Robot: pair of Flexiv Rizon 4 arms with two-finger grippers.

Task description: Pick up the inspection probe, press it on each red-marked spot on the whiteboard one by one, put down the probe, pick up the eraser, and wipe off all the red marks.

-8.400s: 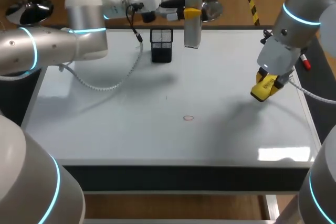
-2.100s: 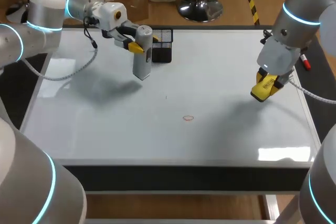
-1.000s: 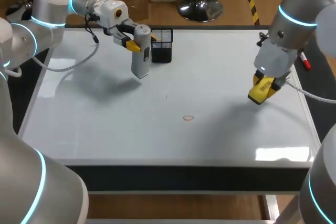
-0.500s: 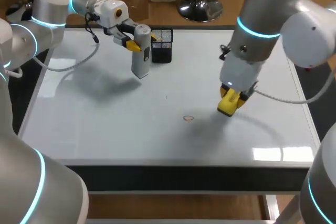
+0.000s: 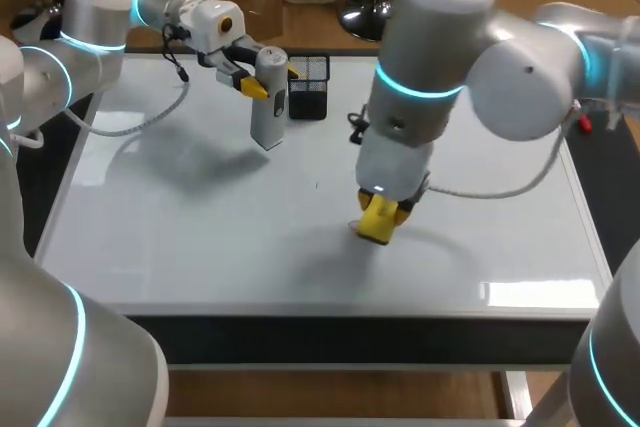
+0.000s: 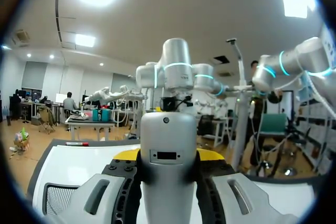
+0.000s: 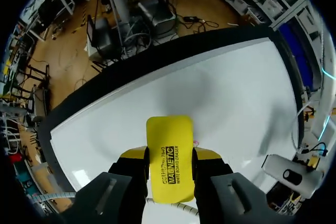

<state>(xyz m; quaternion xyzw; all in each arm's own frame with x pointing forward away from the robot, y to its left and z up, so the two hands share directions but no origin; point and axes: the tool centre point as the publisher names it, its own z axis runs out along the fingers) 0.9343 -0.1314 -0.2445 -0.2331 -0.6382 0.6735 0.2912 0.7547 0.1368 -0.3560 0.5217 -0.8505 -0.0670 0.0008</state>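
One red mark (image 7: pixel 195 142) is seen just beside the eraser (image 7: pixel 169 140), which is clamped by the right gripper (image 7: pixel 169 157) low over the whiteboard (image 7: pixel 226 87); the probe (image 5: pixel 267 112) is held upright in the left gripper (image 5: pixel 272 80), well apart

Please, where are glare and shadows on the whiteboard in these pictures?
Head view: a bright glare patch lies on the whiteboard near its front right corner; soft shadows fall beside the probe and the eraser. Right wrist view: faint shadows cross the whiteboard beyond the eraser.
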